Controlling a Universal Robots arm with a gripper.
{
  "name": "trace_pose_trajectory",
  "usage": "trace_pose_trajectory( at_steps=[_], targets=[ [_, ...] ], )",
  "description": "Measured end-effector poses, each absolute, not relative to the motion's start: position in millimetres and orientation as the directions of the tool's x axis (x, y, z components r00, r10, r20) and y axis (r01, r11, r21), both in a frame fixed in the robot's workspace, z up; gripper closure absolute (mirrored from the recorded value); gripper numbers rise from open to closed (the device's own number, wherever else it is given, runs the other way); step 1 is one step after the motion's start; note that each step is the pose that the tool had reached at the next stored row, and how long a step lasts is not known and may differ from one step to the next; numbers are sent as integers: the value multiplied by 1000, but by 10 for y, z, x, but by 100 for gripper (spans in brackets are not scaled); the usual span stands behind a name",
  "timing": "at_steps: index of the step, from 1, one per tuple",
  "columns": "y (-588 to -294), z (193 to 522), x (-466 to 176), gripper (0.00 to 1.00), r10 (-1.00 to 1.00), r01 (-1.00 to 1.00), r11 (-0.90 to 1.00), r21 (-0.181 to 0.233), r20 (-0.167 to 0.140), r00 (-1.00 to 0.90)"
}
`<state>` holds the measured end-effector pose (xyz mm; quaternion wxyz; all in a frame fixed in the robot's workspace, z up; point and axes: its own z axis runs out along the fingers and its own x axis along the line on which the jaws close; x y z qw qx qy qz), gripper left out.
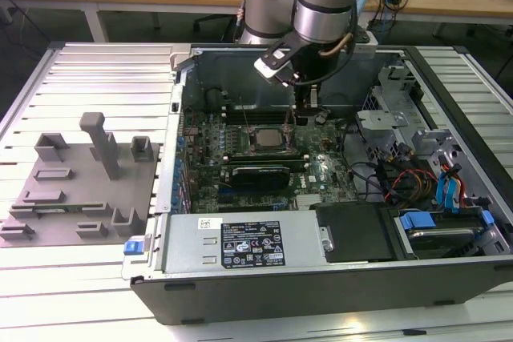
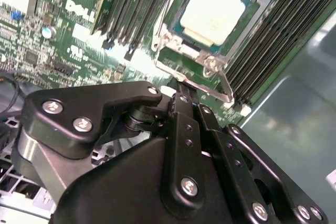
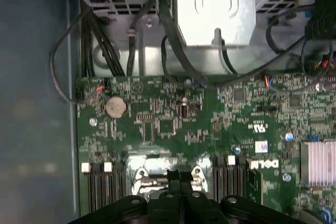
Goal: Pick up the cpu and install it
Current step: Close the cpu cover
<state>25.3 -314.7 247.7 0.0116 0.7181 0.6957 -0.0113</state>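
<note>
Gripper (image 2: 181,98), 2 fingers (image 2: 185,129) together and empty, beside the socket frame's (image 2: 210,65) edge (cpu (image 2: 212,9) flat inside it).

Socket frame (image 3: 140,174) — mostly hidden behind the gripper (image 3: 180,176) in the first wrist view.

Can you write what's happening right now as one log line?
cpu: lying in socket | gripper: shut, holding nothing, tips at socket's edge

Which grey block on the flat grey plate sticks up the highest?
The tall slim grey post with a wider cap, standing on the flat grey plate. Every other grey block there is low and squat.
</note>
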Motion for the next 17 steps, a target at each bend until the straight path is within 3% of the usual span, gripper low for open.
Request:
trace_pose_trajectory(
  at_steps=[17],
  targets=[
    [-3145, 2385, -128, 89, 999, 999, -34, 1, -32, 34]
  ],
)
